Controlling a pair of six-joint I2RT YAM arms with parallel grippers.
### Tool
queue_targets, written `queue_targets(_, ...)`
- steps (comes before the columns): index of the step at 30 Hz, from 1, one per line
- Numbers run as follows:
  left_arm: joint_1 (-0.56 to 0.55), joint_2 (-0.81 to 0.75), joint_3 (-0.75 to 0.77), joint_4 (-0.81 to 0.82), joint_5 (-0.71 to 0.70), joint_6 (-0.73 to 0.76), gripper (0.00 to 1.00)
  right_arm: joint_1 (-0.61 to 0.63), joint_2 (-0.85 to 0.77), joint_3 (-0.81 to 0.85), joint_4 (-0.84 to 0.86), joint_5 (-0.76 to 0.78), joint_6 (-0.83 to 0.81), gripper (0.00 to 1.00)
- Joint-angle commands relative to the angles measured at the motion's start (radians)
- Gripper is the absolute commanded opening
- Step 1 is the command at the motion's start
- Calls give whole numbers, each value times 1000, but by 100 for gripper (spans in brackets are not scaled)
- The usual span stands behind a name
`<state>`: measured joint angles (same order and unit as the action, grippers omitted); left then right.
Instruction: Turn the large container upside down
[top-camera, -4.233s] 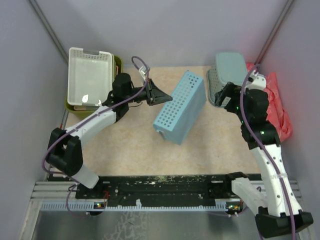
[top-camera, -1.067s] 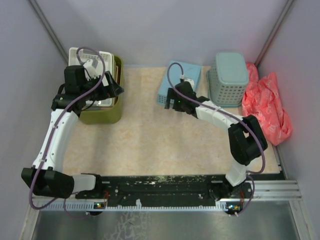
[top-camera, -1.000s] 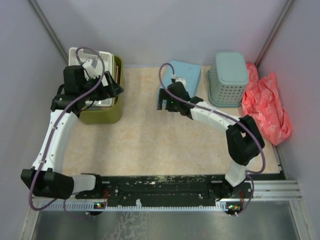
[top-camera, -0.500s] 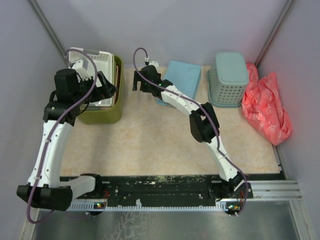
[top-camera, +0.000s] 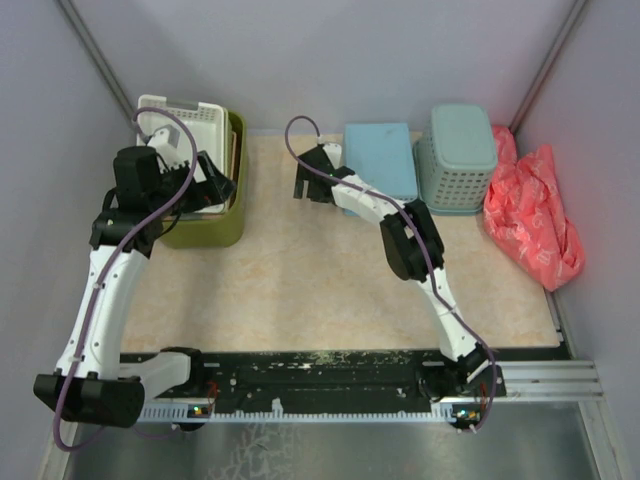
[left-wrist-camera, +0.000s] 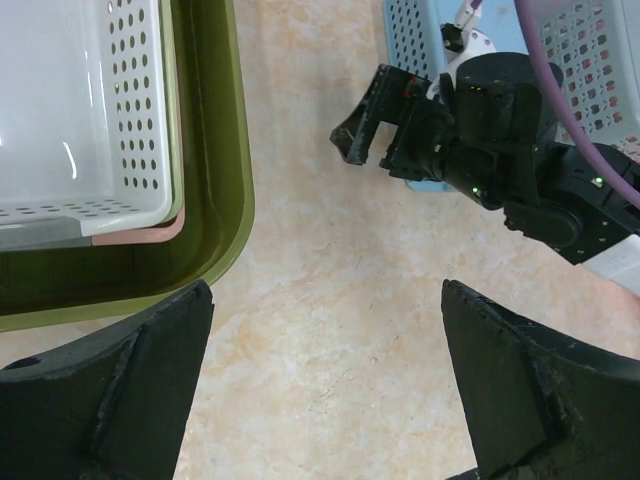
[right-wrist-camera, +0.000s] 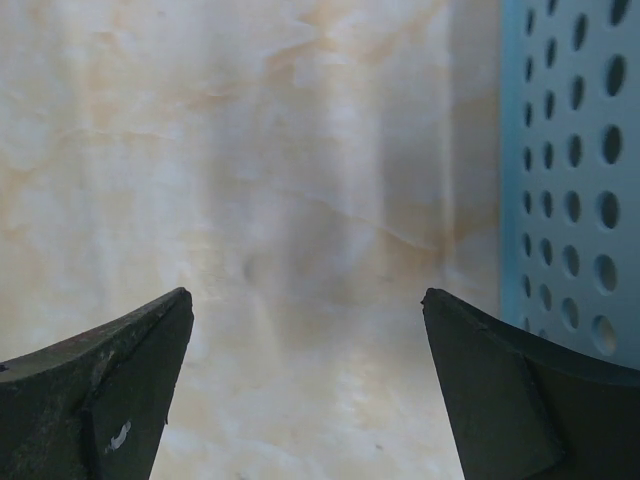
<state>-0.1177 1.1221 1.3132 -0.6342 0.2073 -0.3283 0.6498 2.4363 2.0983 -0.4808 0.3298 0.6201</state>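
Note:
The large container (top-camera: 212, 228) is the light blue basket; an olive-green tub is at the back left, standing upright with a white perforated tray (top-camera: 178, 125) nested in it. The left wrist view shows its rim (left-wrist-camera: 222, 150), the white tray (left-wrist-camera: 70, 100) and a pink edge (left-wrist-camera: 150, 231) under the tray. My left gripper (top-camera: 222, 178) hovers open over the tub's right rim; in its own view, the left gripper (left-wrist-camera: 326, 290) has bare table between its fingers. My right gripper (top-camera: 310, 190) hangs open over the table between the tub and the blue basket; the right gripper (right-wrist-camera: 306, 294) holds nothing.
The light blue perforated basket (top-camera: 380, 160) lies bottom up at the back centre, just right of my right gripper (left-wrist-camera: 372, 118). A teal basket (top-camera: 460, 150) stands upside down beside it, and a red bag (top-camera: 535, 215) lies by the right wall. Walls close in on three sides.
The right arm swung left away from the blue basket, then came back a little to the right. The blue basket now lies square beside the teal one. The left arm moved from the centre of the table over to the tub.

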Motion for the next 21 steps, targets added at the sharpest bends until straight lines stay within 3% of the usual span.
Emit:
queue_targets(1,-2,2,-18,54,-2,10,100,-7,-216,-81,76,1,-43,98)
queue_targets(6,-2,46,16,43,-99,46,100,3,-455,-298,185,-66,-159,98)
queue_targets(12,-1,151,93,-19,-288,88,100,-2,-850,-723,308,-40,-312,99)
queue_targets(17,-2,264,145,2,-341,96,99,-24,-1076,-984,256,-17,-296,98)
queue_targets(21,-1,383,219,57,-372,104,89,-38,-1215,-1111,222,-36,-242,98)
